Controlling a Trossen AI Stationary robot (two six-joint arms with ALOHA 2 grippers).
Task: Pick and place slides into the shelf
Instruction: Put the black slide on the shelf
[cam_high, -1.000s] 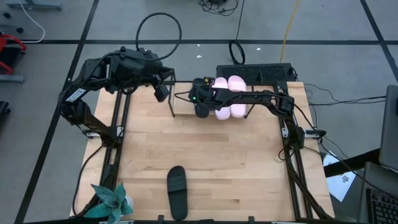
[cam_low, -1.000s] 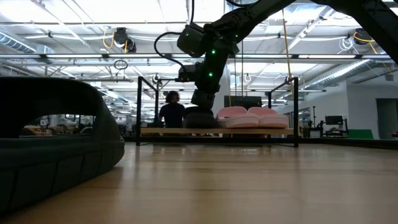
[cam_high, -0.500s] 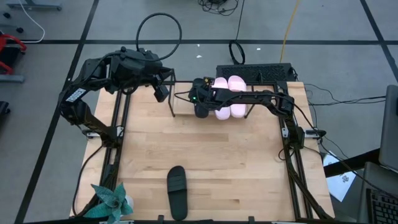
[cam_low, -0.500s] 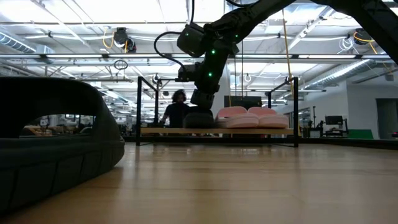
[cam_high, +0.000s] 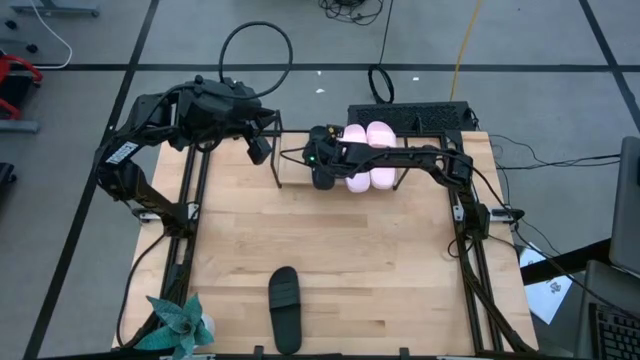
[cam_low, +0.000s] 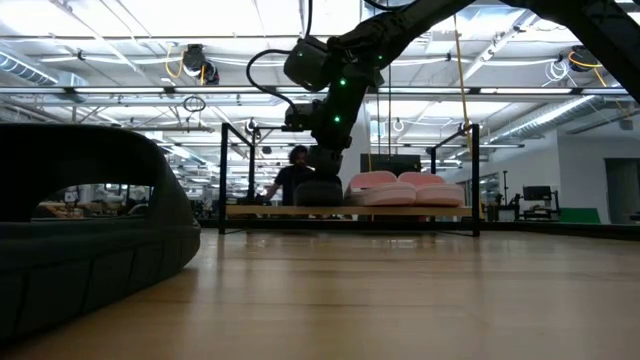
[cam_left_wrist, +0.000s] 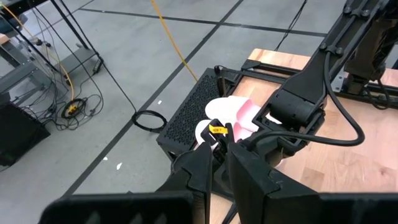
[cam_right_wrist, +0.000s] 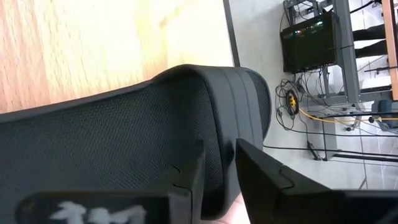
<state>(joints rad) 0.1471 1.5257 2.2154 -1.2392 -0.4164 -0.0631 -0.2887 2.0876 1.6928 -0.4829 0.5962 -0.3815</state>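
Placing a black slide (cam_right_wrist: 124, 124) into the shelf (cam_low: 350, 211): the right gripper (cam_high: 322, 172) reaches across the far edge of the table (cam_high: 330, 250), its fingers opening slightly around the slide's strap, as the right wrist view shows close up. The slide sits at the shelf's left-centre slot, touching or just beside the pink pair (cam_high: 366, 150), whose long axes run near-to-far, so it probably wants the same orientation. In the low view the pink pair (cam_low: 400, 187) lies flat on the wooden base, and the dark slide (cam_low: 318, 192) appears to rest at base level immediately left of it; whether it is fully seated cannot be told. One more black slide (cam_high: 284, 306) lies alone at the near edge, long axis near-to-far, well apart from both arms. The left gripper (cam_high: 258, 150) waits at the far left corner, fingers pressed nearly together and empty
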